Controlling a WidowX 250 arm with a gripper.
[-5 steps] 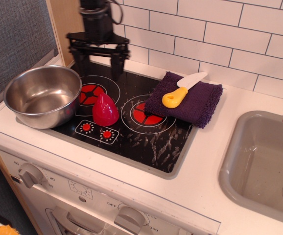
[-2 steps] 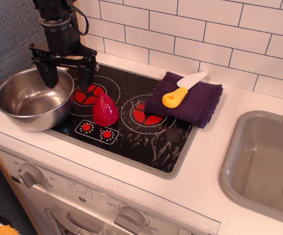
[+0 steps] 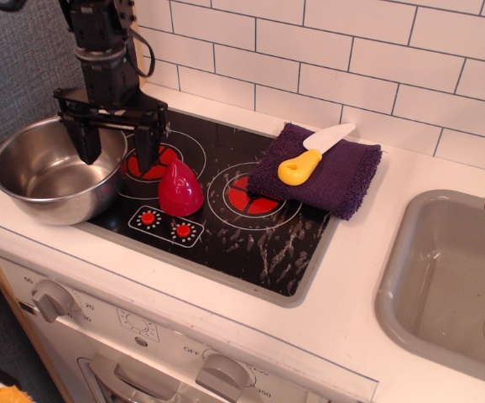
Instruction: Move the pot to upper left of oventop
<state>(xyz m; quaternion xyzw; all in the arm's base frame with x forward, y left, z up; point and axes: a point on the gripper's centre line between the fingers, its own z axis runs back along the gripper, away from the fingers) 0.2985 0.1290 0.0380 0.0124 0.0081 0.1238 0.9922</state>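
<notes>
The shiny steel pot (image 3: 45, 180) sits at the left edge of the black oventop (image 3: 234, 227), partly over its rim and the white counter. My black gripper (image 3: 117, 155) hangs open over the pot's right rim. One finger (image 3: 87, 143) is inside the pot. The other finger (image 3: 148, 147) is outside it, over the left burner (image 3: 146, 164). The jaws straddle the pot's right wall without closing on it.
A red teardrop piece (image 3: 179, 189) stands between the two burners, just right of my gripper. A purple cloth (image 3: 331, 176) with a yellow-handled toy knife (image 3: 310, 155) covers the oventop's upper right. A grey sink (image 3: 452, 285) is at the right. Tiled wall behind.
My gripper moved left from the back of the oventop to the pot's right rim and dropped slightly. The pot shifted a little to the left.
</notes>
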